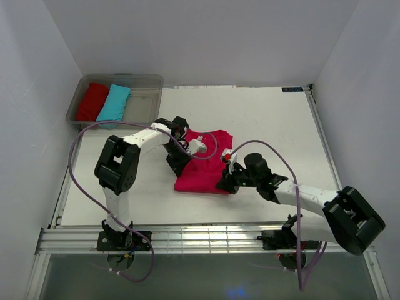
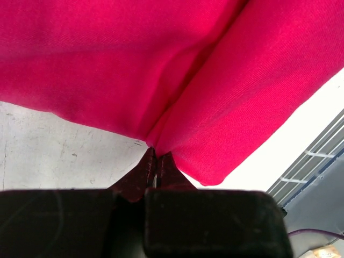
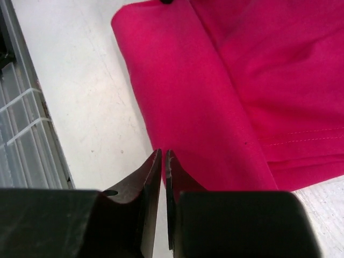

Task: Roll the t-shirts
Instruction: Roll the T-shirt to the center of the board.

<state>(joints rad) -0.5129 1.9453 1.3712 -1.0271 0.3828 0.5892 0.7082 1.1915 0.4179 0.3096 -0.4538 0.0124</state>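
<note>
We see the magenta t-shirt (image 1: 203, 164) lying folded near the middle of the table (image 1: 281, 131). Its edge at 6 o'clock looks doubled over into 1 long fold.

The left gripper (image 2: 156, 161) is pressed together on a small pinch of this cloth, at the 9 o'clock side of the shirt. The right gripper (image 3: 163, 157) stands at the 4 o'clock corner. Its fingers are almost together, with only a thin slit, and we see no cloth inside the slit.

2 other shirts, the red roll (image 1: 92, 101) and the turquoise roll (image 1: 114, 102), lie in the clear bin (image 1: 147, 80) at 11 o'clock.

We judge that the main danger is an uneven roll. If only 1 end is held when the arms turn the fold over, the free end can lag, the cloth can twist and the fold can open. The left pinch takes little cloth, and soft cloth can slip out under a pull. If the right fingers close beside the edge, they can catch nothing, or only the top layer.
</note>
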